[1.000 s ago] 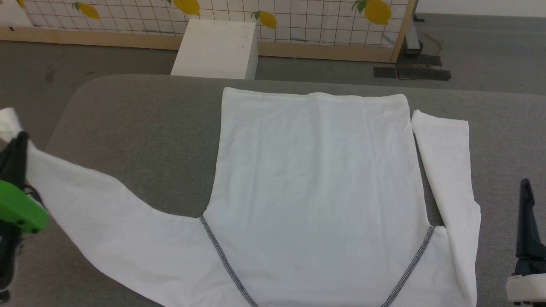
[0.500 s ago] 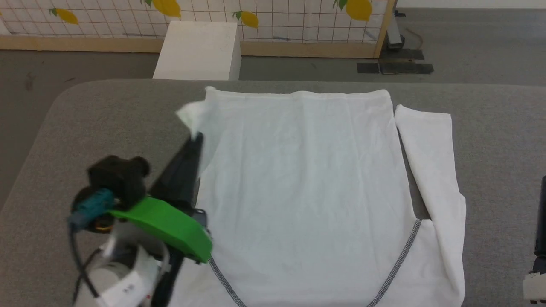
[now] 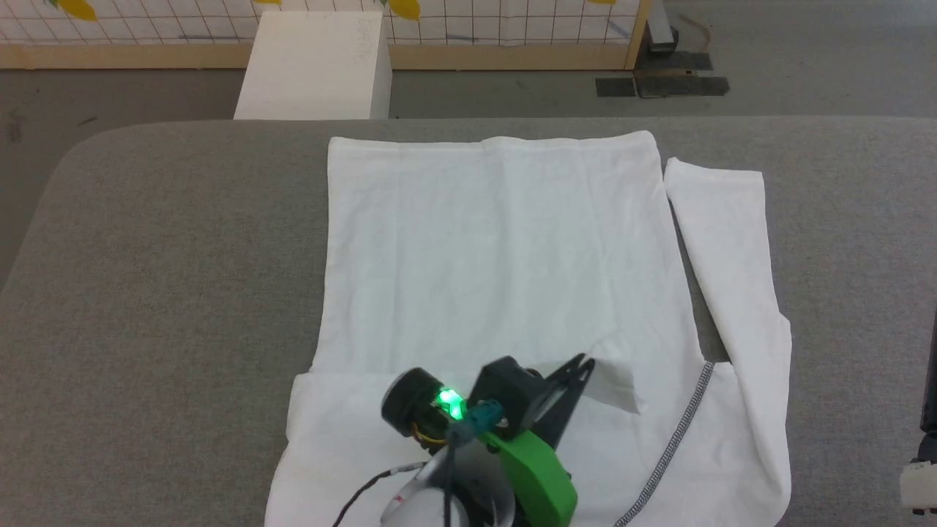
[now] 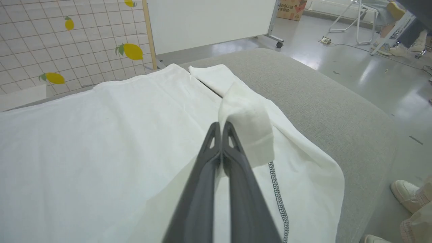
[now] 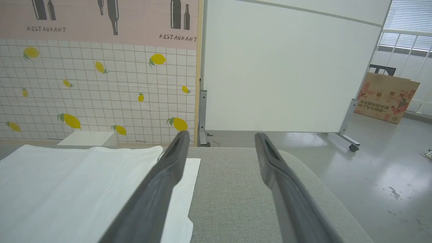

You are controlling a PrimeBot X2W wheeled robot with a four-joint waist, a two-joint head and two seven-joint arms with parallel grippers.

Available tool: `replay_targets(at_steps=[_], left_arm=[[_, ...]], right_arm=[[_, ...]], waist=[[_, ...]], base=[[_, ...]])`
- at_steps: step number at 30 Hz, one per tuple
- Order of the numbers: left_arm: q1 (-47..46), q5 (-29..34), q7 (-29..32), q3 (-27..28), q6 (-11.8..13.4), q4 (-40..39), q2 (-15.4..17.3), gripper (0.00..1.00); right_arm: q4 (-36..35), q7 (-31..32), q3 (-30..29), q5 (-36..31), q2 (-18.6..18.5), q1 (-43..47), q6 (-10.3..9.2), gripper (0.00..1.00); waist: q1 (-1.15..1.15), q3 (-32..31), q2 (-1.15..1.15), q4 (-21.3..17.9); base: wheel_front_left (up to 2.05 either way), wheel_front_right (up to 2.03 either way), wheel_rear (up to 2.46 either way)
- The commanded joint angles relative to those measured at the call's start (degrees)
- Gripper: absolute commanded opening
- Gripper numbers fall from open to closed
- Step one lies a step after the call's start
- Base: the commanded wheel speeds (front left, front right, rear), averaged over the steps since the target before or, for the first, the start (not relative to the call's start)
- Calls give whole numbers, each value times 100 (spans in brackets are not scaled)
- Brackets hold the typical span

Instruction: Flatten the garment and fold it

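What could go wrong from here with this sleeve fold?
The left gripper holds the cuff of the white soft-fabric long-sleeved shirt only at the tips of its shut jaws, so the cuff might slip out early.
The sleeve hangs loosely across the shirt's body. Dropping it here could leave a wrinkled fold.
The right gripper stands open off the cloth, so nothing pins the shirt against dragging.

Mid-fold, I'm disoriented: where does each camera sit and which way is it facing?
Head view: on the head, looking down at the garment on the grey table; the left gripper shows at bottom.
Left wrist view: along the shut left gripper, which pinches a sleeve cuff, toward the lemon screen.
Right wrist view: along the open right gripper, over the table's end toward the same screen.
Head and left wrist views share the cuff and zigzag seam.
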Motion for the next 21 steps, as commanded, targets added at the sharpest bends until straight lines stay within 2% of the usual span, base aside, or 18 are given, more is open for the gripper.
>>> replay_targets(at_steps=[1, 6, 14, 17, 21], left_arm=[[-206, 111, -129, -133, -9, 188, -44, 0], [-626, -20, -635, -814, 157, 821, -88, 0], [-1086, -455, -804, -1912, 260, 1594, -92, 0], [-1210, -498, -702, -2246, 242, 2017, -92, 0], [-1327, -709, -274, -2654, 138, 2501, -92, 0]], right_arm=[[17, -43, 24, 37, 4, -90, -9, 100], [73, -93, 111, 63, 4, -143, -9, 100], [146, -144, 149, 69, 4, -180, -9, 100], [191, -165, 191, 73, 4, -196, -9, 100], [220, -178, 222, 68, 4, -217, -9, 100]], waist=[[0, 76, 0, -48], [0, 192, 0, -154], [0, 350, 0, -247], [0, 382, 0, -275], [0, 428, 0, -289]], base=[[0, 0, 0], [0, 0, 0], [0, 0, 0], [0, 0, 0], [0, 0, 0]])
